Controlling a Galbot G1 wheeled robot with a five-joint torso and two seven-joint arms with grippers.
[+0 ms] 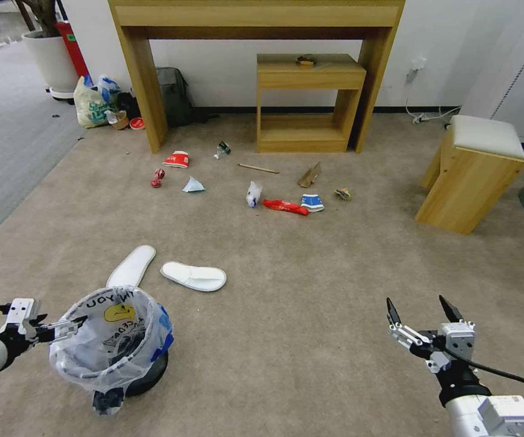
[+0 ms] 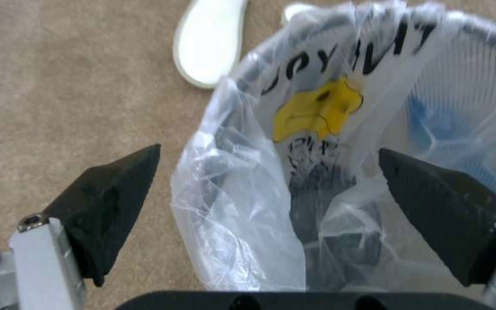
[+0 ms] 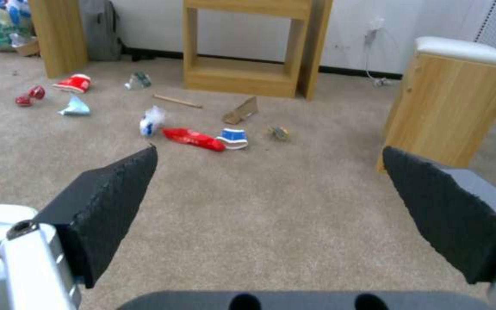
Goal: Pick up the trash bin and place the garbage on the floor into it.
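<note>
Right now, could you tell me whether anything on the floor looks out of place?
Yes: two white slippers lie apart at different angles, one tucked behind the bag-lined round black trash bin, and a crushed red can lies among litter on the beige carpet.

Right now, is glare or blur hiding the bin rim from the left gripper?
Left wrist view: soft blur up close, yet the small round black trash bin with its crinkly translucent plastic liner reads clearly between the open left gripper; no glare. Head view: even light, edges bowed, faint shadow under the bin.

Two slippers (image 1: 193,276), two paper cups (image 1: 177,159), one bin (image 1: 113,346)
</note>
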